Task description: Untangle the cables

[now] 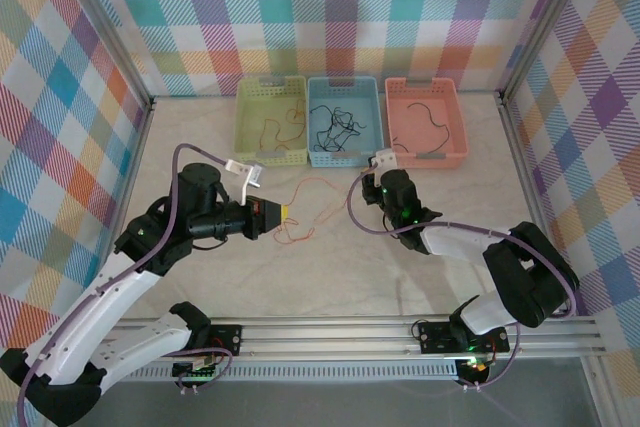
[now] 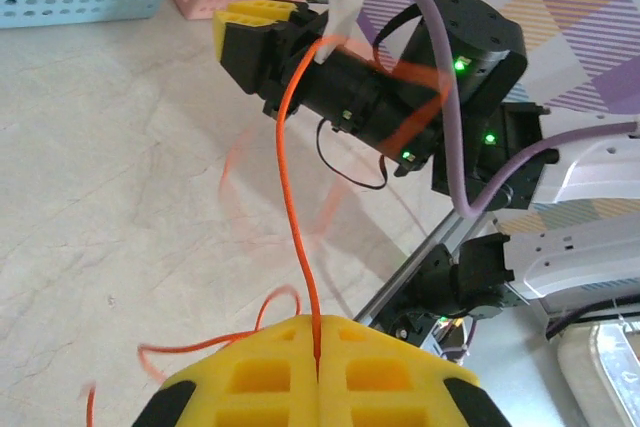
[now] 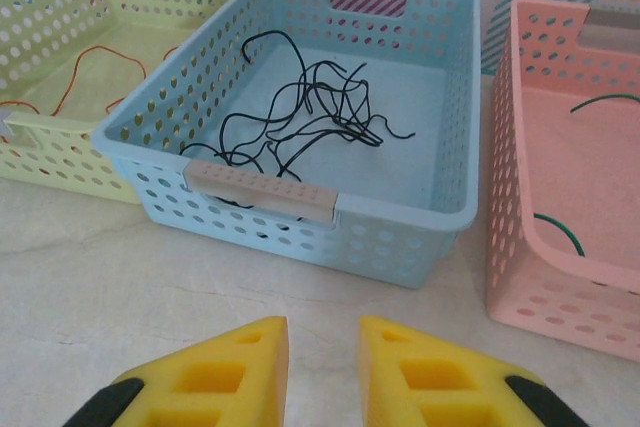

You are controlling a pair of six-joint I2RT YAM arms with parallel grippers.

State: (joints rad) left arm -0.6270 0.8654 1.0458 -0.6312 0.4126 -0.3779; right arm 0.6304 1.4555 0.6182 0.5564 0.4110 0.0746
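While the red cable point(image 2: 290, 207) runs slack out of the fully closed left gripper point(image 2: 316, 347), hold steady; the right gripper point(image 3: 322, 362), part open and empty, faces the blue basket point(image 3: 420, 222) ahead, black cables point(image 3: 310, 117) inside

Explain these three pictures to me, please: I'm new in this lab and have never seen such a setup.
Two robot arms are bolted at a table's near edge. One picture looks down from above; the other two come from cameras on each wrist, whose yellow fingers show at the bottom. At the back stand a green basket with red wires, a blue basket with black wires, and a pink basket. More thin red wires hang over the table. The left gripper is shut on an orange-red wire. The right gripper faces the blue basket, fingers slightly apart, holding nothing.
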